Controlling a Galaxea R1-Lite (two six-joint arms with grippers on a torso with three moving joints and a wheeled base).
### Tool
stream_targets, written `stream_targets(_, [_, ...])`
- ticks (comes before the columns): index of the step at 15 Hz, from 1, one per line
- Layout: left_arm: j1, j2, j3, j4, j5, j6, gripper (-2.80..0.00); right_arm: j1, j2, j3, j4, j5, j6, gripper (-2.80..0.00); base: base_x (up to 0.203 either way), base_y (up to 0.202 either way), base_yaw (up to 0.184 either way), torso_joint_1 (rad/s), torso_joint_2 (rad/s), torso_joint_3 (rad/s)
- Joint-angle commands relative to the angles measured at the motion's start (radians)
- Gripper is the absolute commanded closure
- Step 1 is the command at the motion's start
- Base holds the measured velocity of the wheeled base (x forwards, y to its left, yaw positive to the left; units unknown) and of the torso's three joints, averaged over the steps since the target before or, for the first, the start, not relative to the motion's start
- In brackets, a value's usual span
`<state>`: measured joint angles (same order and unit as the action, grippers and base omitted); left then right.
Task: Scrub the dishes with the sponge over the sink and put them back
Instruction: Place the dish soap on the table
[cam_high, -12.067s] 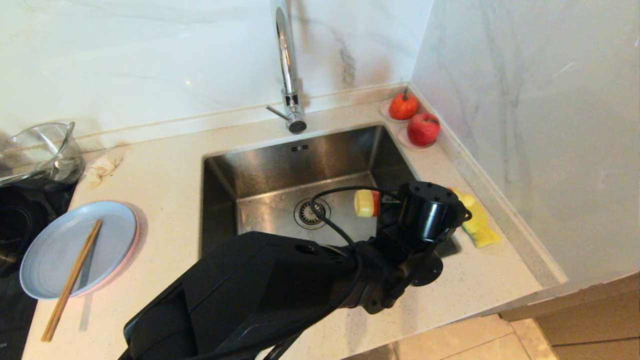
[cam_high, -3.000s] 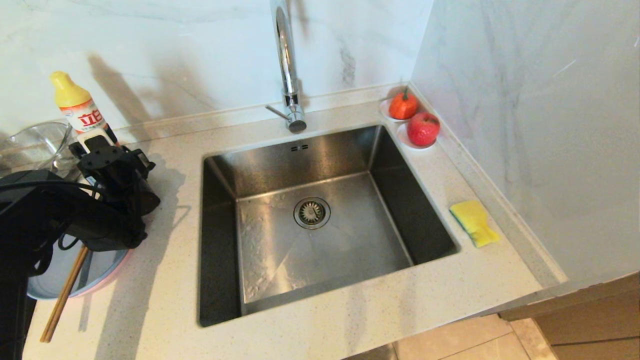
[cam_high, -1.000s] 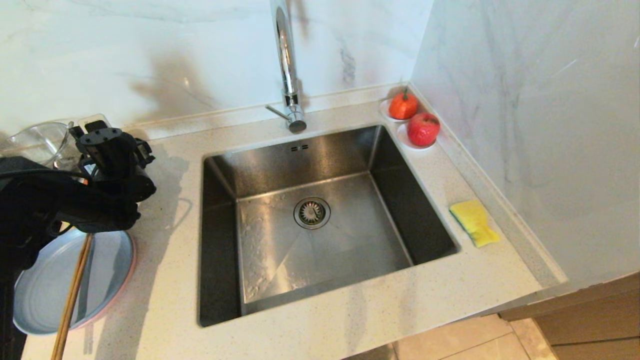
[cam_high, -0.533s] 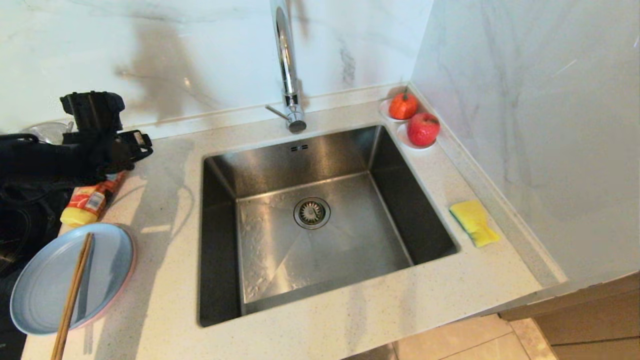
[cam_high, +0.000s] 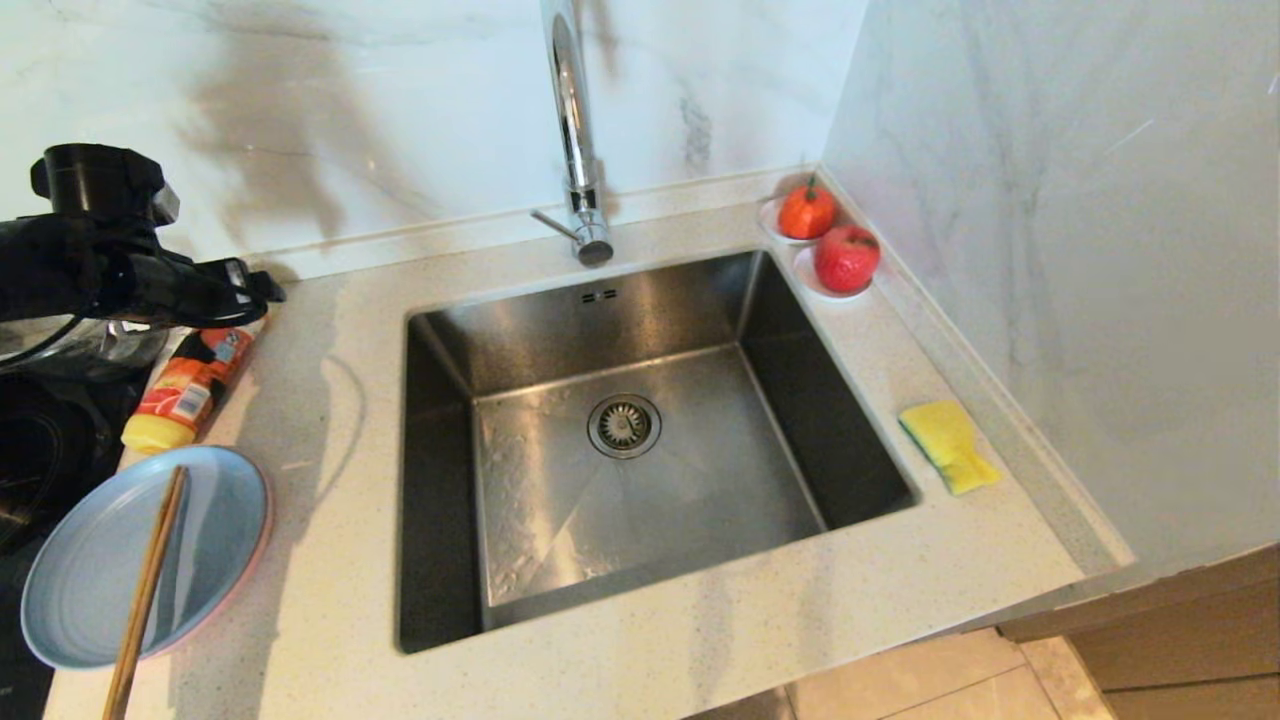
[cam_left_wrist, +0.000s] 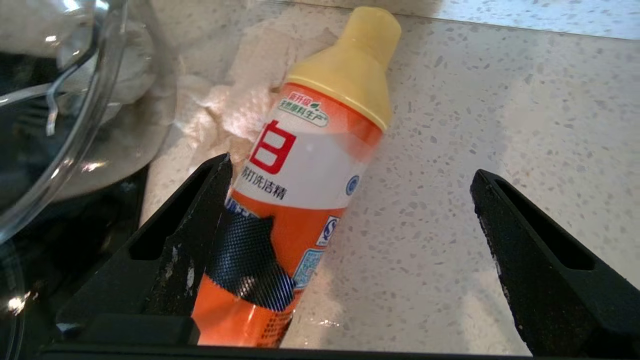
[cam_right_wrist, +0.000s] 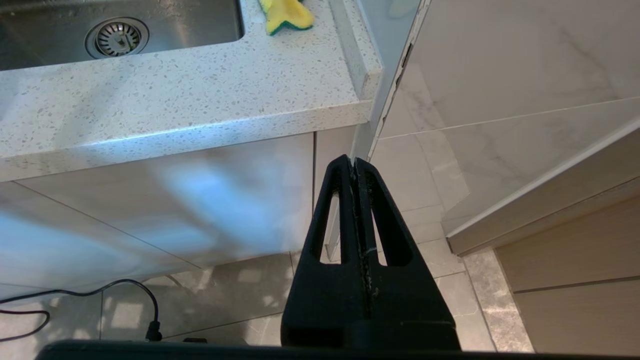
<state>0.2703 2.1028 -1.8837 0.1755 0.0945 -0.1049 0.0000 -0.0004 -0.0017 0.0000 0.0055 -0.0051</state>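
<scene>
Dishes: your two plates sit stacked on the counter (cam_high: 330, 600) left of the sink, the light blue plate (cam_high: 205, 545) on top and only a sliver of the pink plate (cam_high: 262, 545) showing at its edge; a pair of chopsticks (cam_high: 145, 595) lies across the blue one.
Sponge: you will find the sponge (cam_high: 948, 445) on the counter at the sink's right rim, well apart from the plates and untouched.
Sink: the sink (cam_high: 640, 440) holds no dish; the faucet (cam_high: 575, 130) stands behind it.
Left gripper: your left gripper (cam_left_wrist: 350, 190) hangs over the counter's back-left area with its fingers spread wide and nothing between them; the detergent bottle (cam_left_wrist: 305, 175) lies on its side just below, close to one finger (cam_left_wrist: 200, 200), with a glass bowl (cam_left_wrist: 60, 100) and a crumpled cloth (cam_left_wrist: 215, 110) beside it.
Right gripper: your right gripper (cam_right_wrist: 356, 170) is parked low in front of the cabinet, off the counter, fingers pressed together on nothing.
Step in hand: I judge that you are between the soap and the scrubbing; no plate is yet over the sink.
Next move: you will likely need the chopsticks off the blue plate first, then a rim grip on that plate with the left arm while the right arm goes up to the sponge.
Watch: the plates are shallow and lie flat, so getting a finger under the rim looks tricky; take care not to lift both at once.
</scene>
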Motion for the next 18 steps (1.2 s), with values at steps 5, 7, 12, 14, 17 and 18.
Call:
stream_targets(5, [0.055, 0.037, -0.006, -0.01, -0.073, -0.007, -2.8, 0.0, 0.0, 0.0, 0.0, 0.001, 0.001, 0.0, 0.0, 0.0, 0.0, 0.0, 0.0, 0.0])
stream_targets(7, [0.062, 0.055, -0.006, -0.047, -0.086, -0.012, -2.8, 0.0, 0.0, 0.0, 0.0, 0.001, -0.001, 0.0, 0.0, 0.0, 0.0, 0.0, 0.0, 0.0])
stream_targets(12, [0.075, 0.087, -0.006, -0.086, -0.122, -0.012, -2.8, 0.0, 0.0, 0.0, 0.0, 0.001, -0.001, 0.0, 0.0, 0.0, 0.0, 0.0, 0.0, 0.0])
stream_targets(14, [0.078, 0.106, -0.006, -0.088, -0.128, -0.009, -2.8, 0.0, 0.0, 0.0, 0.0, 0.001, -0.001, 0.0, 0.0, 0.0, 0.0, 0.0, 0.0, 0.0])
stream_targets(17, [0.089, 0.128, -0.006, -0.098, -0.162, -0.012, -2.8, 0.0, 0.0, 0.0, 0.0, 0.001, -0.001, 0.0, 0.0, 0.0, 0.0, 0.0, 0.0, 0.0])
stream_targets(18, [0.089, 0.134, -0.006, -0.099, -0.165, -0.012, -2.8, 0.0, 0.0, 0.0, 0.0, 0.001, 0.0, 0.0, 0.0, 0.0, 0.0, 0.0, 0.0, 0.0])
